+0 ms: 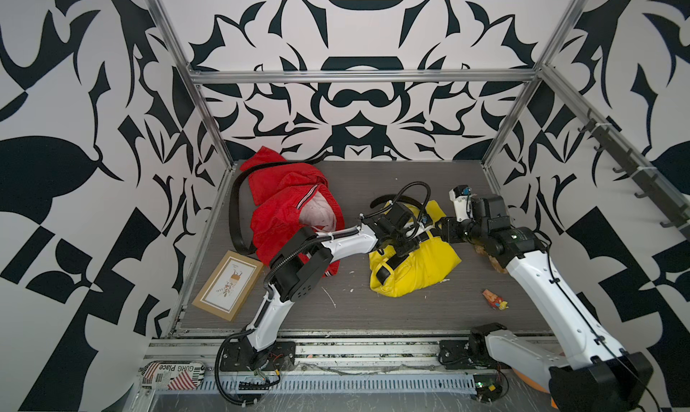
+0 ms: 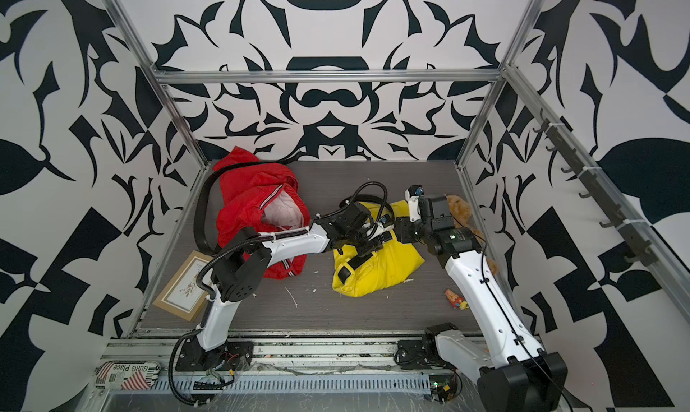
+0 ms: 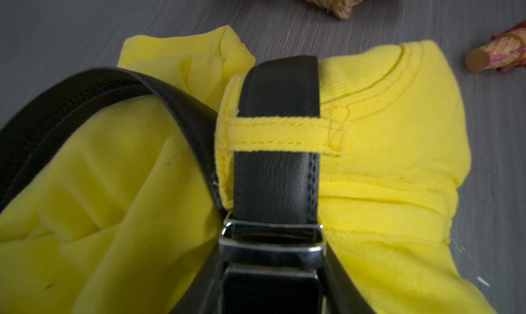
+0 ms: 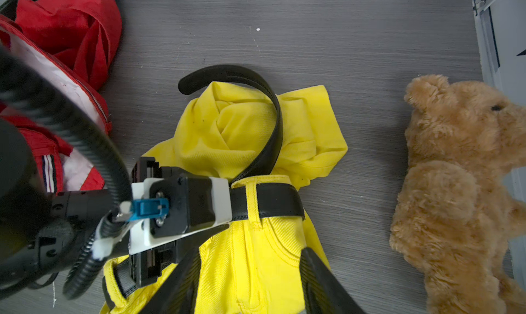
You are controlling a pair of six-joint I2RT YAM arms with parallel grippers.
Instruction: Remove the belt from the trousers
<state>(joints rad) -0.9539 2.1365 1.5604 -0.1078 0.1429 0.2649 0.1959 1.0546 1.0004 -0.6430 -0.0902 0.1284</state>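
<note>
Crumpled yellow trousers [image 1: 422, 264] [image 2: 388, 264] lie mid-table. A black belt [image 3: 276, 179] [image 4: 270, 201] runs under a yellow belt loop [image 3: 279, 134] at the waistband. Its free end [image 4: 216, 72] curls up over the far side of the cloth. My left gripper [image 3: 271, 292] [image 1: 405, 244] is shut on the belt's silver buckle [image 3: 271, 241], with a finger pressed against each side. My right gripper [image 4: 252, 284] hangs open just above the trousers, right of the left one. Its two fingers [image 4: 185, 281] stand wide apart with only yellow cloth showing between them.
A red jacket [image 1: 291, 205] with a second black strap [image 1: 235, 212] lies at the back left. A framed picture [image 1: 227, 285] sits at the front left. A brown teddy bear [image 2: 461, 208] [image 4: 461, 170] lies by the right wall. A small toy [image 1: 494, 300] is at the front right.
</note>
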